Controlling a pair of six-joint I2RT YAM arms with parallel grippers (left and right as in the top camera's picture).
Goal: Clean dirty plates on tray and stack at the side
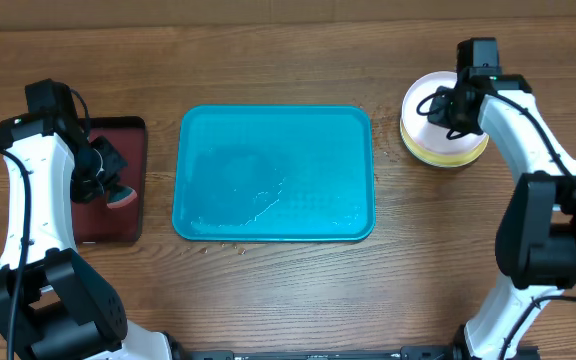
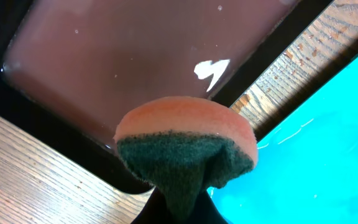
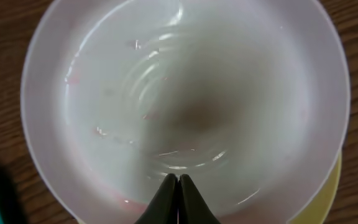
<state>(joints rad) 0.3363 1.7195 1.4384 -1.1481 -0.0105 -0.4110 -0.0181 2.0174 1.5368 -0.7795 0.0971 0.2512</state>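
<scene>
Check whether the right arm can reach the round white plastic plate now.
Probably yes: the right end effector hangs shut just over the round white plastic plate, which lies uncovered, nothing between.

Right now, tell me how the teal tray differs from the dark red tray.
The teal tray is larger than the dark red tray. The teal tray is one colour; the dark red tray has a black rim. The teal tray lies mid-table, uncovered; the dark red tray lies left, under a sponge. Both are rectangular with rounded corners.

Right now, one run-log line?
left end effector: shut on sponge | right end effector: shut, above stacked white plate | tray: bare, wet
</scene>
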